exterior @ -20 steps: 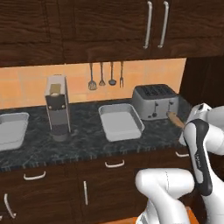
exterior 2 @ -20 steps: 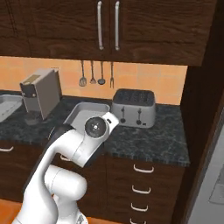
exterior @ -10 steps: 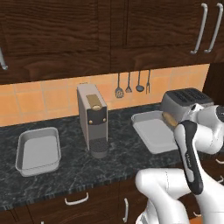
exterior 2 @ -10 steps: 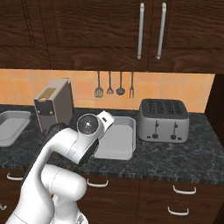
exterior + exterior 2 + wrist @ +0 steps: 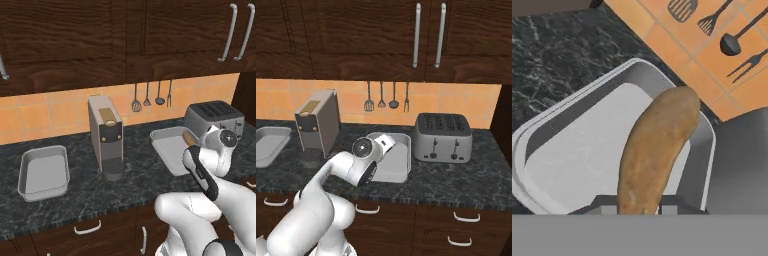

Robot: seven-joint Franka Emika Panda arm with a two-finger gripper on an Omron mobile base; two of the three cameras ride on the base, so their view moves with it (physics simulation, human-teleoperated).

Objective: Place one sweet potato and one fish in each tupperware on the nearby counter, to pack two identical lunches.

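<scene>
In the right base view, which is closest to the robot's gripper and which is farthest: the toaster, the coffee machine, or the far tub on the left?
From the gripper, shut on the sweet potato:
1. Toaster, to the right of the near tub.
2. Coffee machine, to the left.
3. Far tub, at the left edge.

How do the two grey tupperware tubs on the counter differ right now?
The right tub sits between the coffee machine and the toaster, while the left tub lies on the coffee machine's other side. The gripper holds a sweet potato over the right tub; nothing hangs over the left one. Both are grey, rectangular and hold no food yet.
</scene>
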